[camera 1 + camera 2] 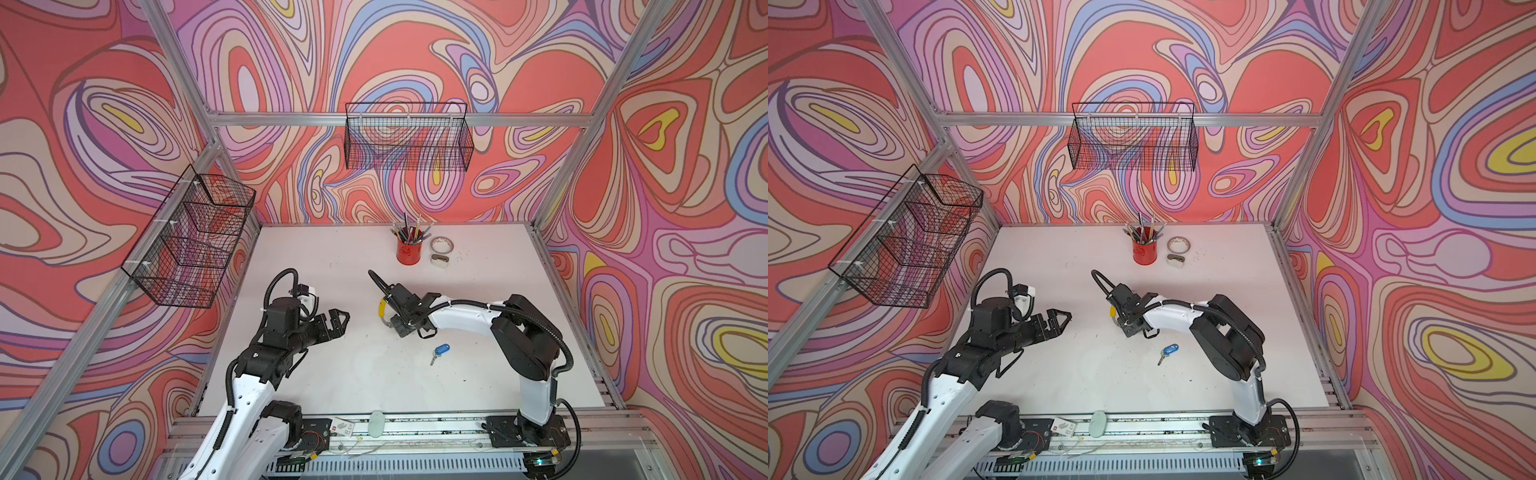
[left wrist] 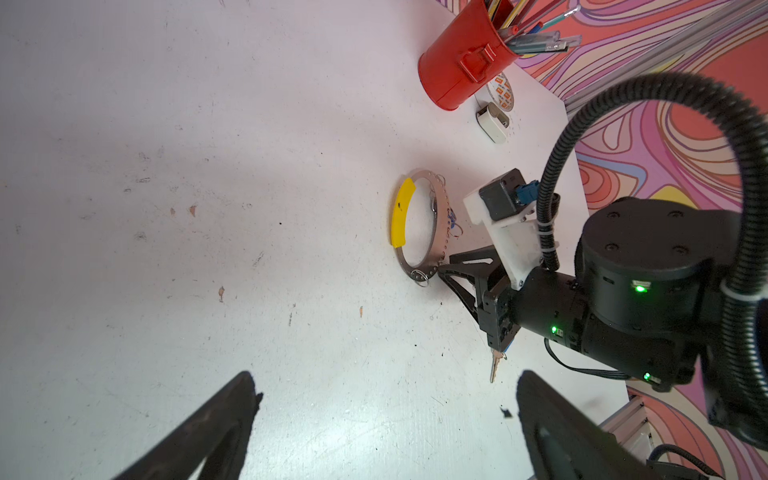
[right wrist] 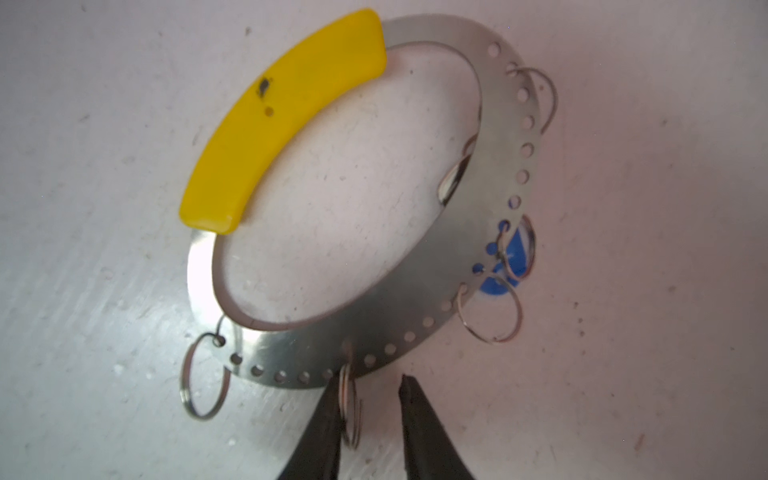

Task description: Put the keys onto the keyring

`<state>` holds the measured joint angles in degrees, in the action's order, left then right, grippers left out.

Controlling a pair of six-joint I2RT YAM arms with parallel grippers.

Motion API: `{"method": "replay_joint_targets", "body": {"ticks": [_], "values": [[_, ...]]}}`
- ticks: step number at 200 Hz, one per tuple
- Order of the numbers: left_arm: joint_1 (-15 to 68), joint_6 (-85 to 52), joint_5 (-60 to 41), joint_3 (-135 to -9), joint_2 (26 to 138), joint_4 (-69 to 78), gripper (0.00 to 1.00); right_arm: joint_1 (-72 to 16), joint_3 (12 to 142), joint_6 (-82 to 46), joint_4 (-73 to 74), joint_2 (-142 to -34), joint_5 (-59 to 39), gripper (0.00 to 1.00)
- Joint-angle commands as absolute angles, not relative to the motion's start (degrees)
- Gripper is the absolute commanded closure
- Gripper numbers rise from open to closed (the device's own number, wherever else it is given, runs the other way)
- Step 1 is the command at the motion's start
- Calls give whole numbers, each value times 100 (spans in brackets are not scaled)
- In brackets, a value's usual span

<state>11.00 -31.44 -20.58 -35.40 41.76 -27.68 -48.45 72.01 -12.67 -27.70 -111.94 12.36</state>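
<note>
The keyring, a flat perforated silver hoop with a yellow segment, lies mid-table; its yellow part and a bit of the silver show in both top views. My right gripper points down at its rim. The jaws stand narrowly apart around one small wire loop, which leans on one finger. A blue tag shows under the hoop's rim. A silver key with a blue tag lies loose nearer the front. My left gripper hovers open and empty to the left.
At the back stand a red cup of pens, a beige tape roll and a small beige case. Wire baskets hang on the walls. A pale oval object lies on the front rail.
</note>
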Motion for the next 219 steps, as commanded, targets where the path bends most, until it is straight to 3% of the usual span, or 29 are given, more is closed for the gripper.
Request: {"method": "replay_joint_targets", "body": {"ticks": [1, 53, 114, 173, 219], "values": [[1055, -3027, -2087, -3659, 4148, -2817, 0, -4852, 7320, -1195, -2843, -11048, 1416, 73], [1055, -3023, -2118, -3656, 4183, -2803, 0, -4860, 7497, -1118, -2883, -11104, 1326, 73], [1046, -3013, -2126, -3656, 4179, -2800, 0, -4855, 7530, -1072, -2913, -11249, 1265, 84], [1037, -2981, -2127, -3665, 4176, -2834, 0, -4685, 7381, -1167, -2850, -11068, 1105, 68], [1037, -2980, -2140, -3665, 4162, -2834, 0, -4323, 7102, -1348, -2492, -10908, 199, 69]]}}
